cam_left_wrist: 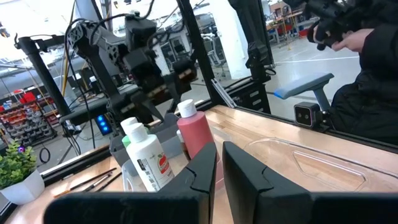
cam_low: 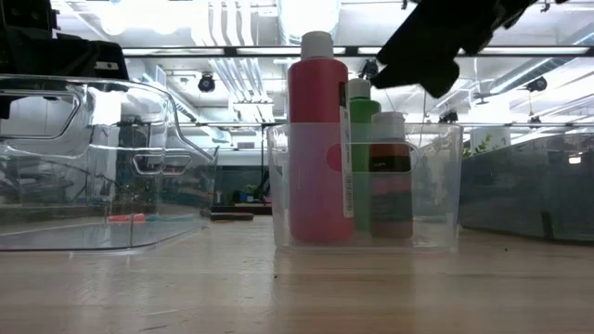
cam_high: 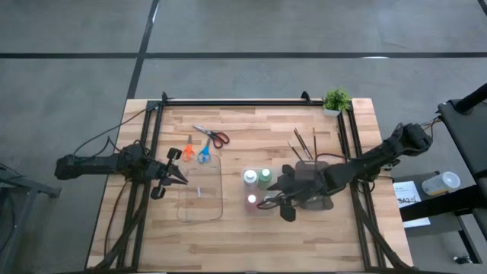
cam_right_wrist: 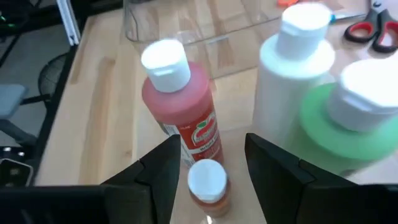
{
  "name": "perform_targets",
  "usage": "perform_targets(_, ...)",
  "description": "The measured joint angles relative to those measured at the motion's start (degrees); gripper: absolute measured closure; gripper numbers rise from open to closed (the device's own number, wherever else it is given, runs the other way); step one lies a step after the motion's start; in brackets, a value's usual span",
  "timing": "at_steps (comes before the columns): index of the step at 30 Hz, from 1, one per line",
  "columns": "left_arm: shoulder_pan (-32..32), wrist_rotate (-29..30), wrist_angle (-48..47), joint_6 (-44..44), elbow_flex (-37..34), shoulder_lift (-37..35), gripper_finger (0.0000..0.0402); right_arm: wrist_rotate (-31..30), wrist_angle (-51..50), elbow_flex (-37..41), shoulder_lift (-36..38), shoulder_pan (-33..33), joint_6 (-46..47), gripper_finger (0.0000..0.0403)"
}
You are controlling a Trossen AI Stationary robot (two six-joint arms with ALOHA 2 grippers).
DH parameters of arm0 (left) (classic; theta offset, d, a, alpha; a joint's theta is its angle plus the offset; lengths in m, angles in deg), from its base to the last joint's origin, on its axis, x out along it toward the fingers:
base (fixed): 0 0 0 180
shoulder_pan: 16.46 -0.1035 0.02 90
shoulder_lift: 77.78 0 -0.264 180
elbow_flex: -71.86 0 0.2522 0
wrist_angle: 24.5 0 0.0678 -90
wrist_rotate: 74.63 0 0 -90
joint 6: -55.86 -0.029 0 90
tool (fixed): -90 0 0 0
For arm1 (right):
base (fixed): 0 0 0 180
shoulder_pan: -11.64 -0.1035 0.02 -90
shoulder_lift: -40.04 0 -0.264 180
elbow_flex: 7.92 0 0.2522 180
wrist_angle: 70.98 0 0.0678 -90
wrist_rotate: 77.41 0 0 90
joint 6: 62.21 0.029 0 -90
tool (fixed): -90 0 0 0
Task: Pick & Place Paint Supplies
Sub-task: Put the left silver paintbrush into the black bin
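A small clear bin (cam_low: 436, 199) holds the paint bottles, all standing upright on their bases: red (cam_right_wrist: 177, 106), white (cam_right_wrist: 292, 68), green (cam_right_wrist: 348, 118) and a short brownish one (cam_right_wrist: 208, 183). My right gripper (cam_right_wrist: 211, 158) is open just above the brownish bottle, one finger to each side of its cap and clear of it. In the low view the gripper (cam_low: 422, 60) hangs above the bin. My left gripper (cam_high: 176, 173) waits at the table's left with its fingers nearly together and nothing between them. The paintbrushes (cam_high: 304, 143) and scissors (cam_high: 204, 144) lie flat farther back.
A wide clear tray (cam_high: 199, 190) lies between the two grippers. A dark grey tray (cam_high: 313, 186) sits under my right arm. A small potted plant (cam_high: 335, 100) stands at the far right corner. Black frame rails (cam_high: 228, 101) run along the table's far and side edges.
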Motion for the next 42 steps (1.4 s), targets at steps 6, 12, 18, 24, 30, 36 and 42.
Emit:
perform_targets(6,0.0,0.0,0.0,0.0,0.0,0.0,0.0366,-1.1,-4.5,0.0,5.9,0.0,1.7,0.0226)
perform_targets(12,0.0,0.0,0.0,0.0,0.0,0.0,0.0366,-6.8,-11.3,0.1,10.8,0.0,5.7,0.0226)
perform_targets(18,0.0,0.0,0.0,0.0,0.0,0.0,0.0366,-18.2,-21.6,0.1,14.9,0.5,12.8,0.0226)
perform_targets(24,0.0,0.0,0.0,0.0,0.0,0.0,0.0366,-18.5,-31.3,0.1,16.6,5.1,15.6,0.0226)
perform_targets(30,0.0,0.0,0.0,0.0,0.0,0.0,0.0366,-12.2,-34.0,0.1,16.9,14.8,14.3,0.0226)
perform_targets(36,0.0,0.0,0.0,0.0,0.0,0.0,0.0366,-4.5,-35.2,0.0,16.9,26.7,8.9,0.0226)
perform_targets(42,0.0,0.0,0.0,0.0,0.0,0.0,0.0366,3.7,-35.1,0.0,16.6,37.6,4.5,0.0226)
